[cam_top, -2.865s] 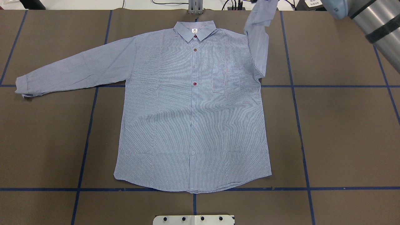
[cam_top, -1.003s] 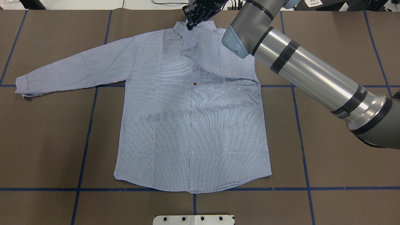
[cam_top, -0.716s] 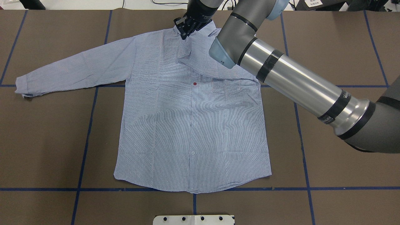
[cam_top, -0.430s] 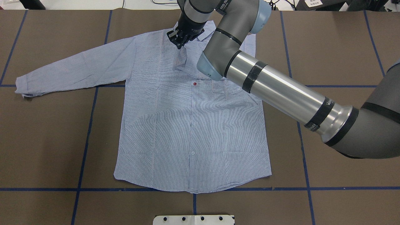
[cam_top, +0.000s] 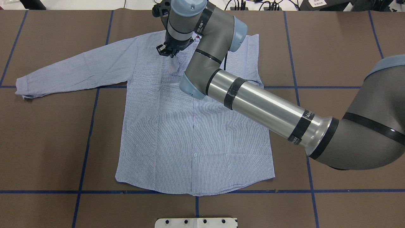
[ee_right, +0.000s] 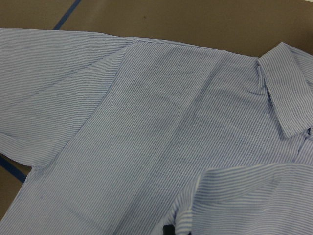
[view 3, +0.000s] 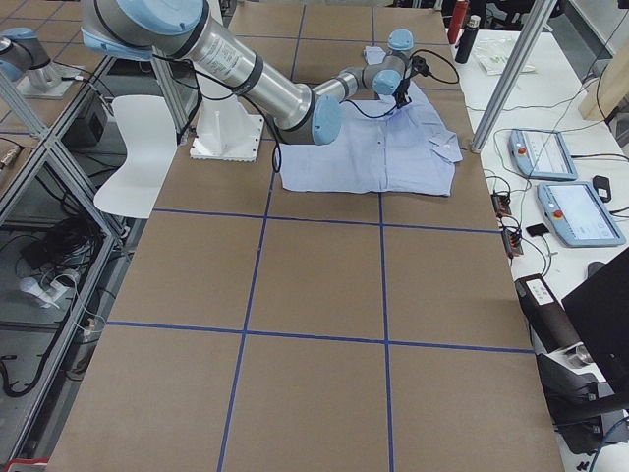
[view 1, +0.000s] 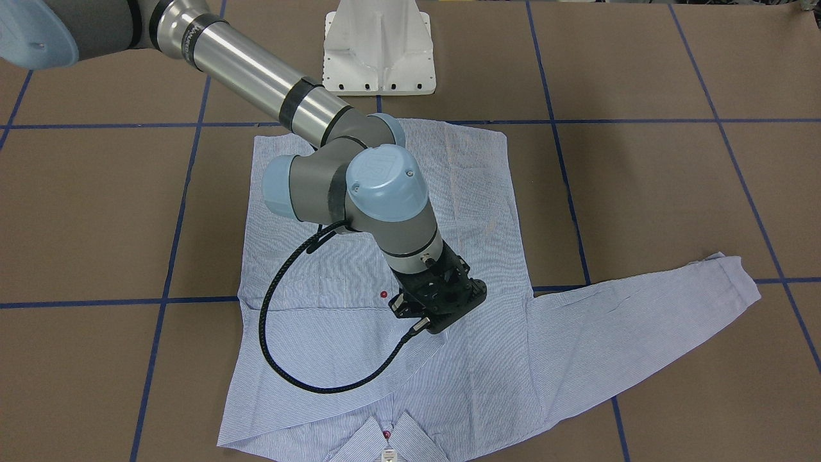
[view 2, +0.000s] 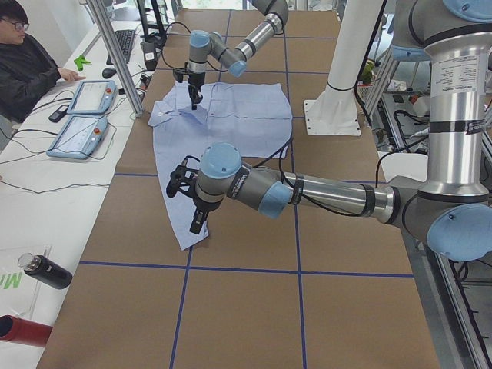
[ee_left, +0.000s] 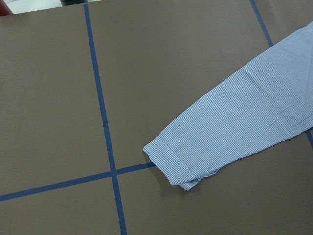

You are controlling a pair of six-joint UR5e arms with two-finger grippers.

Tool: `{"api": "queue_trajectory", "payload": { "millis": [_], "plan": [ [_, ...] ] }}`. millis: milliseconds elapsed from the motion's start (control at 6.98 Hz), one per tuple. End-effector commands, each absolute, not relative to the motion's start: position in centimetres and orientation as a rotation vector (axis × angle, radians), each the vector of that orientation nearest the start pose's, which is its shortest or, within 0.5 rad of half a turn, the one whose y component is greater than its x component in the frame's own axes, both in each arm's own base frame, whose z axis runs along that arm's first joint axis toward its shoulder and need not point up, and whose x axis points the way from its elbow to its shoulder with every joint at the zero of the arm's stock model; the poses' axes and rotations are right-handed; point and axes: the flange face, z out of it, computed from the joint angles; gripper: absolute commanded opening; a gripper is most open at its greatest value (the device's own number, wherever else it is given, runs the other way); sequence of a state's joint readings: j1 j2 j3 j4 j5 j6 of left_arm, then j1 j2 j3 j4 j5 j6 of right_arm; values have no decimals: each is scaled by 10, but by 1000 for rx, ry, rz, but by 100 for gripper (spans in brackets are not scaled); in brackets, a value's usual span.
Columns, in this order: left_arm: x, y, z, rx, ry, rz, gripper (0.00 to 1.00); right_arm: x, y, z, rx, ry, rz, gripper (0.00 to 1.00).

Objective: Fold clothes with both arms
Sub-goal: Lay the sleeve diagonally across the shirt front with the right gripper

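The striped shirt (cam_top: 190, 142) lies flat, front up, on the brown table. My right gripper (cam_top: 168, 53) is low over the upper chest, shut on the cuff of the shirt's left sleeve (view 1: 333, 398), which is drawn slantwise across the front. In the right wrist view that cuff (ee_right: 234, 196) lies just below the camera, with the collar (ee_right: 283, 83) beyond it. The other sleeve (cam_top: 76, 71) stretches out flat, and its cuff (ee_left: 176, 166) shows in the left wrist view. My left gripper (view 2: 197, 224) hovers over that cuff. I cannot tell whether it is open or shut.
The white pedestal base (view 1: 380, 48) stands at the table's near edge, behind the hem. Blue tape lines grid the table. A person (view 2: 31, 65) sits at a side table with teach pendants (view 2: 77, 123) and bottles (view 2: 46, 273) beyond the collar end.
My right gripper has moved left and down from beyond the shirt's left shoulder to the upper chest, dragging the sleeve cuff with it. The sleeve now covers more of the front.
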State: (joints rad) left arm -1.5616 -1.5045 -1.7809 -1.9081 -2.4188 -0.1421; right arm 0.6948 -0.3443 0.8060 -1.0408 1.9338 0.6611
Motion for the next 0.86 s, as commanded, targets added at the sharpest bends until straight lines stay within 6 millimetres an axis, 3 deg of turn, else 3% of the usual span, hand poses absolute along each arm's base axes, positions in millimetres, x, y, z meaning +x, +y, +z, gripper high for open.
{"api": "queue_trajectory", "payload": {
  "millis": [0, 430, 716],
  "plan": [
    [-54, -480, 541, 389, 862, 81, 100, -649, -623, 99, 561, -842, -349, 0],
    [-54, -483, 539, 393, 859, 81, 100, -668, -613, 107, 620, -841, -340, 3],
    [-54, -483, 540, 391, 859, 81, 100, -671, -610, 95, 604, -868, -296, 96]
  ]
}}
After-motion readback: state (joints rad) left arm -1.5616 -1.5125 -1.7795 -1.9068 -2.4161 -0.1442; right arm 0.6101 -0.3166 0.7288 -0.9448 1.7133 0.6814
